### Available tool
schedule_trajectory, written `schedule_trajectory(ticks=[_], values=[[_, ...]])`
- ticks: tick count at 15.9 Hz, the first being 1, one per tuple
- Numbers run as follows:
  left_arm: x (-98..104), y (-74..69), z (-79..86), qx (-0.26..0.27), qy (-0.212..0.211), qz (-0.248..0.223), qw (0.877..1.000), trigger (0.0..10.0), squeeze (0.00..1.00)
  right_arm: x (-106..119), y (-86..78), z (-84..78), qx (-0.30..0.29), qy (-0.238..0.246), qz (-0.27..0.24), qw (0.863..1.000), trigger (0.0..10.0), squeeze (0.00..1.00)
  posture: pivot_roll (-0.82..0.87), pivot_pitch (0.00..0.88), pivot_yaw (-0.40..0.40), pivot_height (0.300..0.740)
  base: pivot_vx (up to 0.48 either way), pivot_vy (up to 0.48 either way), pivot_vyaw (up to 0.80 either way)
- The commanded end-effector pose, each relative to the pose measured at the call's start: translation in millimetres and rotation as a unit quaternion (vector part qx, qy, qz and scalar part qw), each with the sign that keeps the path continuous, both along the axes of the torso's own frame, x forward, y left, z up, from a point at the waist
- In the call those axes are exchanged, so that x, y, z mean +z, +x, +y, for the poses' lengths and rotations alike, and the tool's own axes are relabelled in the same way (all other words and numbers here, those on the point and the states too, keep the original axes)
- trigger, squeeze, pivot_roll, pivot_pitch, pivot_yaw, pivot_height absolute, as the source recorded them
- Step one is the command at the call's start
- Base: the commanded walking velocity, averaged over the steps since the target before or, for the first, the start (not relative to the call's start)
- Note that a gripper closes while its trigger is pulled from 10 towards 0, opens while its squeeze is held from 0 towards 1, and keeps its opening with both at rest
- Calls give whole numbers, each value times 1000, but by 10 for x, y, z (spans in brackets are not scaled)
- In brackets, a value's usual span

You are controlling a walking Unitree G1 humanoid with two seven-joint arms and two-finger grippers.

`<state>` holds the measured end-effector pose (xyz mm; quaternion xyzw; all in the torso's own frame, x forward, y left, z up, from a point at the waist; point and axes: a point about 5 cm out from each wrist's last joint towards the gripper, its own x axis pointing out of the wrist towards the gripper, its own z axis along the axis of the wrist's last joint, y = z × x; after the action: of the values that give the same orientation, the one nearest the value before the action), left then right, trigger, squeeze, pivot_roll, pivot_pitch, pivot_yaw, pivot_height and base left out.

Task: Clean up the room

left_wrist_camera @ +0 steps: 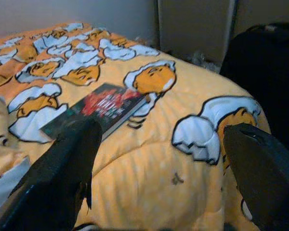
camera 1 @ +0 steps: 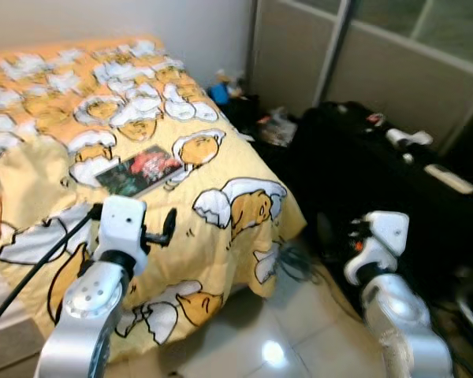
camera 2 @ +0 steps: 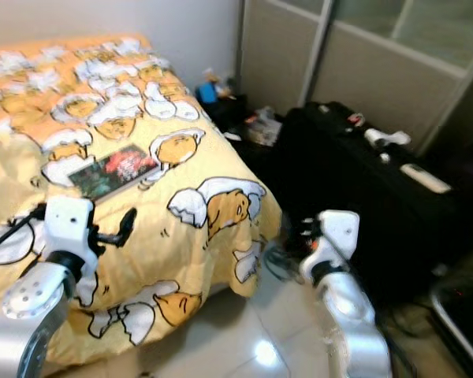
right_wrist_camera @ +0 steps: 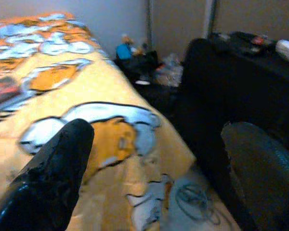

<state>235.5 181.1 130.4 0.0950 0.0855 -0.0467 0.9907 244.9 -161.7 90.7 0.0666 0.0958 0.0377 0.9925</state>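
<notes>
A dark book [camera 1: 139,170] with a red cover picture lies flat on the yellow cartoon-print duvet [camera 1: 244,157] of the bed. My left gripper [left_wrist_camera: 161,127] hovers over the duvet near the bed's front edge, open, its fingers pointing toward the book [left_wrist_camera: 98,108] a short way ahead, nothing between them. My right gripper [right_wrist_camera: 156,127] is held low past the bed's corner, open and holding nothing, facing the gap between the bed and a black suitcase [right_wrist_camera: 241,82].
The big black suitcase [camera 1: 378,157] stands right of the bed with a white remote [camera 1: 449,177] and small items on top. Cables [camera 1: 299,264] lie on the tiled floor [camera 1: 276,339]. Clutter [camera 1: 221,90] fills the corner by the sliding doors [camera 1: 394,63].
</notes>
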Motion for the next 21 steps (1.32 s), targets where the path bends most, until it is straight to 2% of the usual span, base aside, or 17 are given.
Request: schedule_trajectory(ticks=[1,3,6,9,11,16,21], values=[[23,2,-10,-2,-2,-3,1000,10000,59,40,16,-35,-3,-3,-10,1000,10000,0,-31,0,-32,740,0,300,0],[18,-4,-21,-8,-3,0,1000,10000,67,47,15,-24,2,0,-13,1000,10000,0,-29,0,-32,740,0,304,0],[18,0,-3,-3,-2,1,1000,10000,71,70,32,-24,4,-21,-19,1000,10000,0,-30,0,-32,740,0,303,0],[15,2,3,-1,0,-1,1000,10000,71,50,18,3,7,9,-7,1000,10000,0,-31,0,-32,740,0,335,0],[19,4,11,3,3,-2,1000,10000,71,68,38,-22,-3,-34,-21,999,10000,0,-30,0,-31,740,0,332,0],[7,6,15,8,3,0,1000,10000,67,53,40,-15,-3,-33,-14,999,10000,0,-36,0,-29,740,0,332,0],[9,7,28,10,5,0,1000,10000,67,60,44,76,24,-30,-15,999,10000,0,-33,0,-24,740,0,331,0]])
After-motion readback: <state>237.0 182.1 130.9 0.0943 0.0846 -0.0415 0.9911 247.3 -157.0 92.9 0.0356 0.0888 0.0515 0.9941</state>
